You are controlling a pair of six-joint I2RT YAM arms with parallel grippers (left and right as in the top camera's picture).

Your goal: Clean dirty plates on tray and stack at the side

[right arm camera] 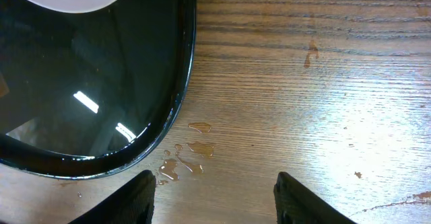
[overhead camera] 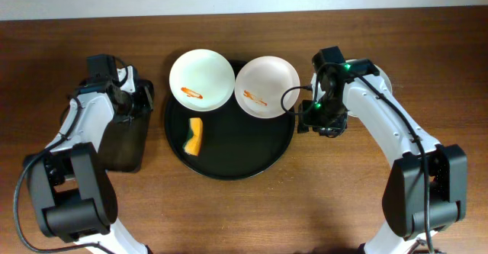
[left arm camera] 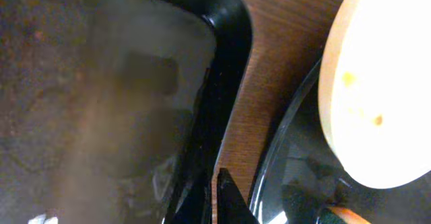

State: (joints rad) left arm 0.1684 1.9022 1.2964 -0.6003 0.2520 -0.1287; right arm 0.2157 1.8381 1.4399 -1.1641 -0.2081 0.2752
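Dark-brown wood-grain tabletop (right arm camera: 303,83) lies bare and water-spotted under the right gripper (right arm camera: 222,207), whose fingers are apart and empty, probably ready for a plate. Just to its left, the large round black tray (overhead camera: 244,147) carries two orange-smeared round white plates (overhead camera: 201,75). The left gripper (overhead camera: 136,101) hovers over a small rectangular black tray (overhead camera: 122,151), and its jaws cannot be made out. No writing is readable.

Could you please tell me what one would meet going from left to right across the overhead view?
First the small rectangular black tray, then the left white plate, then the right white plate, then the right hand.
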